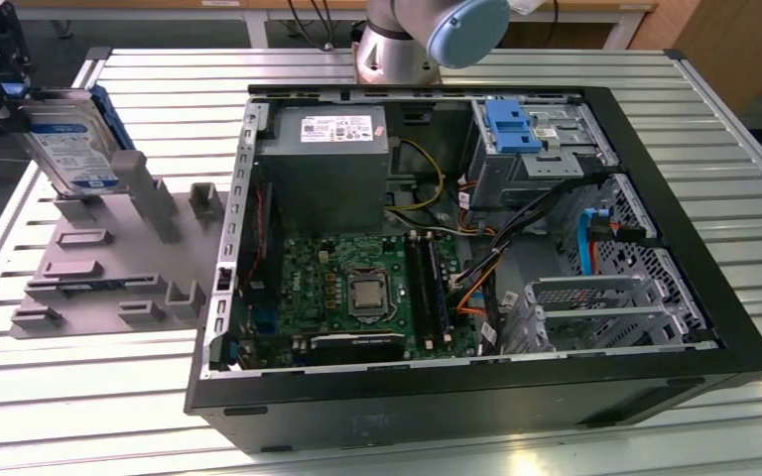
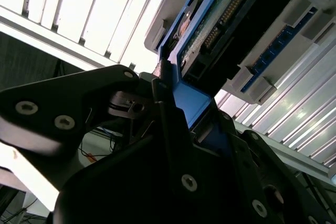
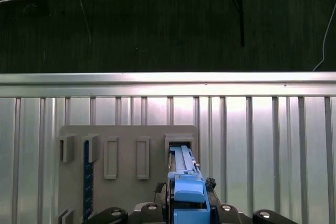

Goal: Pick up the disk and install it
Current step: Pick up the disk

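So at the exterior view's left, the hand (image 1: 4, 94) is clamped shut on the disk (image 1: 70, 149), which stands on edge at the grey rack (image 1: 103, 268) on the desk (image 1: 90, 397). Grab looks done. Over to the right, the open PC case (image 1: 487, 402) has no disk in it yet, so the install isn't started.

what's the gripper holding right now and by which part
The gripper holds the disk by the blue side rail at its upper end, fingers closed on either side of that rail.
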Action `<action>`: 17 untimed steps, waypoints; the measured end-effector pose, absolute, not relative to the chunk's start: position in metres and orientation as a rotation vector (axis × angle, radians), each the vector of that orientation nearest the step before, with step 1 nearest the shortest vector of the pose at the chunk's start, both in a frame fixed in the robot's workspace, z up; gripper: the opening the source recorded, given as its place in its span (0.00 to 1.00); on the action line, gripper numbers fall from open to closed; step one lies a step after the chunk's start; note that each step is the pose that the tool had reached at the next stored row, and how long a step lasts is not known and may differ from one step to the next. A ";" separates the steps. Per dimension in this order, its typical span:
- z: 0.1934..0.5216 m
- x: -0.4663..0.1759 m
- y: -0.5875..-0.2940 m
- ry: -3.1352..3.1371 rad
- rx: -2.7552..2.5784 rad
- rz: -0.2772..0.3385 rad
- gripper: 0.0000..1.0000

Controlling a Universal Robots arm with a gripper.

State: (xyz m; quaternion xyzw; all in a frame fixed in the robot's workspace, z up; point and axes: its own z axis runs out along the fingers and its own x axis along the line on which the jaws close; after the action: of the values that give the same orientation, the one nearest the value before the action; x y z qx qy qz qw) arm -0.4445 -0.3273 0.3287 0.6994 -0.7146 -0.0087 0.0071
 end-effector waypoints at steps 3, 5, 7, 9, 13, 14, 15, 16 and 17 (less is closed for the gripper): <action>0.330 -0.445 -0.327 -2.235 2.187 -0.027 0.36; 0.331 -0.445 -0.327 -2.235 2.187 -0.027 0.36; 0.332 -0.445 -0.327 -2.235 2.187 -0.027 0.36; 0.333 -0.445 -0.327 -2.235 2.188 -0.027 0.36; 0.335 -0.445 -0.327 -2.235 2.187 -0.027 0.36; 0.335 -0.445 -0.327 -2.235 2.187 -0.027 0.36; 0.336 -0.445 -0.327 -2.235 2.187 -0.027 0.36; 0.336 -0.445 -0.327 -2.235 2.187 -0.027 0.36; 0.336 -0.445 -0.327 -2.235 2.187 -0.027 0.36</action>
State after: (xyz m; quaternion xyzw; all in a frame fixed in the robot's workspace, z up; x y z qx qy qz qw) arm -0.4445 -0.3273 0.3363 0.6994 -0.7146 -0.0087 0.0071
